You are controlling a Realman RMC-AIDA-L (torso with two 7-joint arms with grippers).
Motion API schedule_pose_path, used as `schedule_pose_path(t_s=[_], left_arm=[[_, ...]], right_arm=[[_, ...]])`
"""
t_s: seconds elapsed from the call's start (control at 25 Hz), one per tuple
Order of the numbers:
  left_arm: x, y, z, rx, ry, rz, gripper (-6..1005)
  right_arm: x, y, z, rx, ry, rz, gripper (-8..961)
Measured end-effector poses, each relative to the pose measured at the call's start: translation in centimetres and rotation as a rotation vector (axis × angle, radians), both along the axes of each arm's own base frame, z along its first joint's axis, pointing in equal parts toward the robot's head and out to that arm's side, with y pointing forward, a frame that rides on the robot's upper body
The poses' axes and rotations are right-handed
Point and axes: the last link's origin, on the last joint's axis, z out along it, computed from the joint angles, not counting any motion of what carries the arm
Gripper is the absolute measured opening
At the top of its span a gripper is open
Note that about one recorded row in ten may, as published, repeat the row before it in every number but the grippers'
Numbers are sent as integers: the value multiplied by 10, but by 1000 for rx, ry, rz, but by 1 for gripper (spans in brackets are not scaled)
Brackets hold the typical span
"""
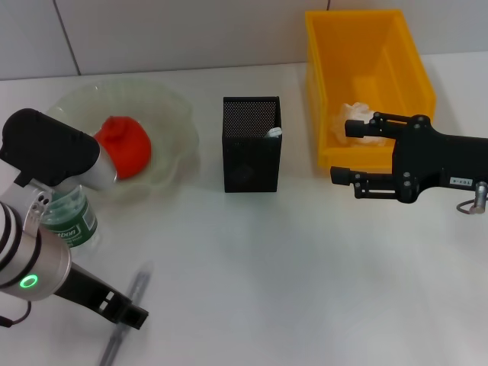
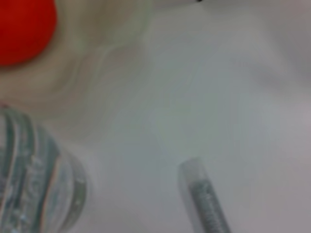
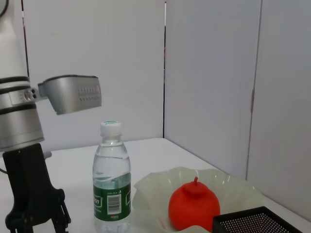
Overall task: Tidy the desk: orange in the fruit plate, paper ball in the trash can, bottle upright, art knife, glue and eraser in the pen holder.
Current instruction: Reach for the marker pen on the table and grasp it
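Observation:
The orange [image 1: 124, 145] [image 3: 193, 206] [image 2: 19, 29] lies in the pale green fruit plate [image 1: 164, 107] [image 3: 233, 187]. The bottle [image 1: 70, 219] [image 3: 112, 179] [image 2: 34, 179] stands upright beside the plate, partly behind my left arm. At the front left the grey art knife [image 1: 122, 324] [image 2: 204, 201] lies on the desk, with my left gripper [image 1: 122, 309] just over it. The paper ball [image 1: 357, 116] sits in the yellow trash can [image 1: 366, 46]. My right gripper [image 1: 349, 151] hangs open and empty at the can's front wall. Inside the black mesh pen holder [image 1: 252, 152] [image 3: 252, 221] a white item [image 1: 274, 132] shows. Glue and eraser are out of view.
White desk with a wall behind. The pen holder stands between the plate and the trash can. The left arm [image 3: 24, 145] rises beside the bottle.

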Motion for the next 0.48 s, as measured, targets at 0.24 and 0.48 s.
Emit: schedule_pose_path(t_s=[0.24, 0.48], left_arm=[[-4, 4, -2, 0, 22, 6, 773], [-4, 4, -3, -2, 23, 5, 772]], right_arm=[[-1, 0, -1, -2, 2, 2, 768], [-1, 1, -1, -1, 2, 3, 768]])
